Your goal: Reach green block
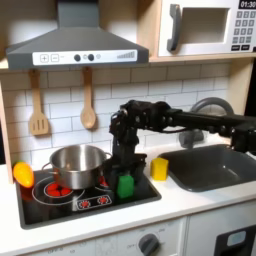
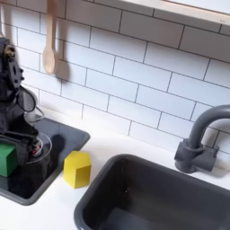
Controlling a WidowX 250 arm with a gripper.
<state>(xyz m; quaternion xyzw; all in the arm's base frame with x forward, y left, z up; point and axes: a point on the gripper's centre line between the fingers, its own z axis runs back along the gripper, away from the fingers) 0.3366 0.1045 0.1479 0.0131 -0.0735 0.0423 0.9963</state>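
Shiny steel pot [image 1: 77, 163], matt plastic green block [image 1: 126, 185].

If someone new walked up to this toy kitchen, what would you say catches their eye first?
Probably the black robot arm, stretching in from the first exterior view's right and bending down over the stove, with its gripper lowered around the green block. Next come the shiny steel pot on the stove's left in that view, and the yellow block standing on the counter between stove and sink.

green block [image 1: 126, 185], yellow block [image 2: 76, 169], white tiles [image 2: 135, 72].
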